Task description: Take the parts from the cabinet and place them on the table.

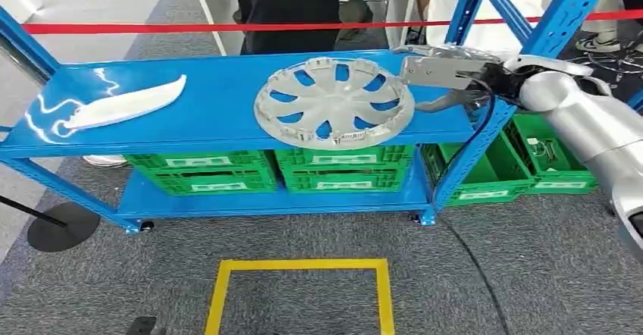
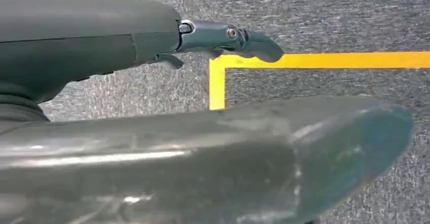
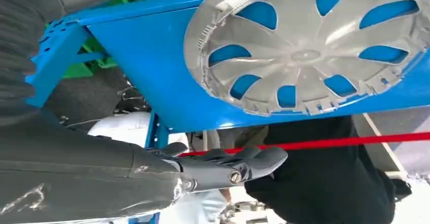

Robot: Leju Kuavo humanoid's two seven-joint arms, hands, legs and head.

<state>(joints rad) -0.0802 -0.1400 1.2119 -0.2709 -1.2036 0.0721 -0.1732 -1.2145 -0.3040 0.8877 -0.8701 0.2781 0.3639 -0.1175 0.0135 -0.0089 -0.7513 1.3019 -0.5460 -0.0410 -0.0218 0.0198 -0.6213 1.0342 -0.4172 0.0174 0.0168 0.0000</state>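
Grey carpet with a yellow floor square lies before a blue cabinet, green crates on its lower shelf. On the top shelf lies a silver wheel cover, flat, round, so with no long axis. The right hand hovers just beside its right rim, at shelf height, fingers apart and holding nothing; the cover lies to that hand's left, rim nearest. A white trim piece lies well apart at the shelf's left end, its long axis along the shelf. The left hand hangs over the carpet, empty, fingers extended. I judge the right hand far nearer the cover. A person in black stands behind a red tape.
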